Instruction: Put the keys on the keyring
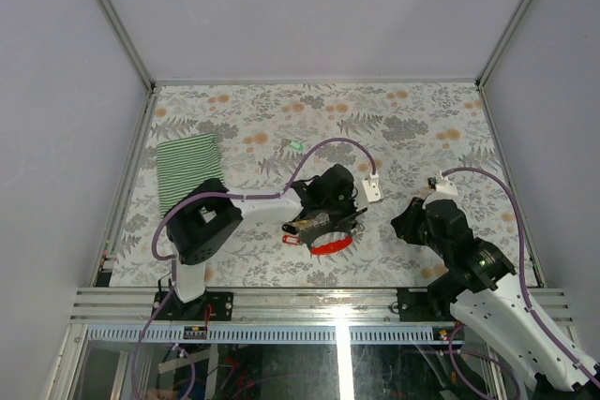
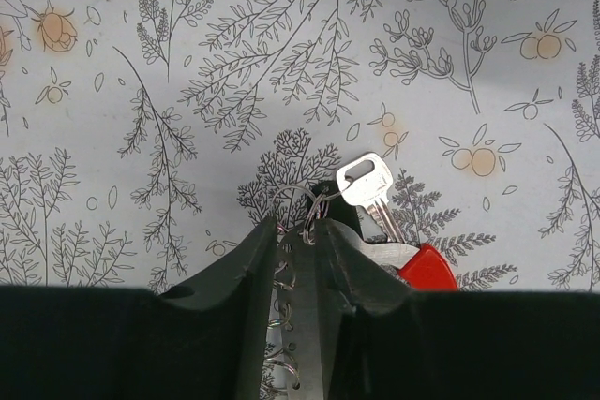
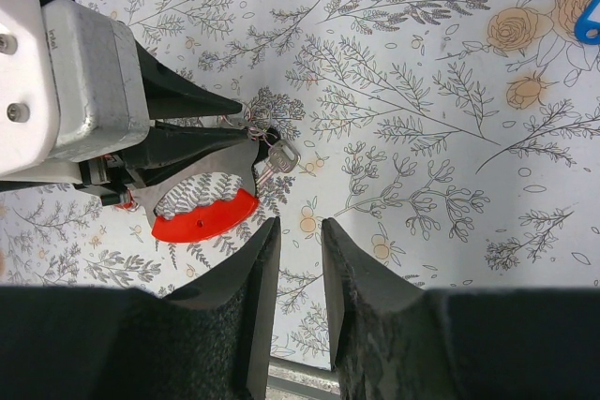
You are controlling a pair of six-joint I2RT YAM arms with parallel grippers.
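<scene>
Slightly open at keyring point(image 1: 328, 243) on desk point(image 1: 422, 119), left claw point(image 1: 314, 224); green key point(image 1: 293, 145) loose at its 12 o'clock. Left wrist: silver key point(image 2: 366, 185) hangs at 1 o'clock off the keyring. Right wrist: right claw point(image 3: 298, 227) narrow, empty. Keys probably light, stiff, slippery; grab by the head.

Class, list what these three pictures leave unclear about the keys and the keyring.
Left wrist view: the left hand hides most of the keyring; whether the silver key is threaded on cannot be told.
Right wrist view: a blue piece, perhaps a key head, is cut off by the right edge.
Top view: the green key is too small to show its shape.
</scene>
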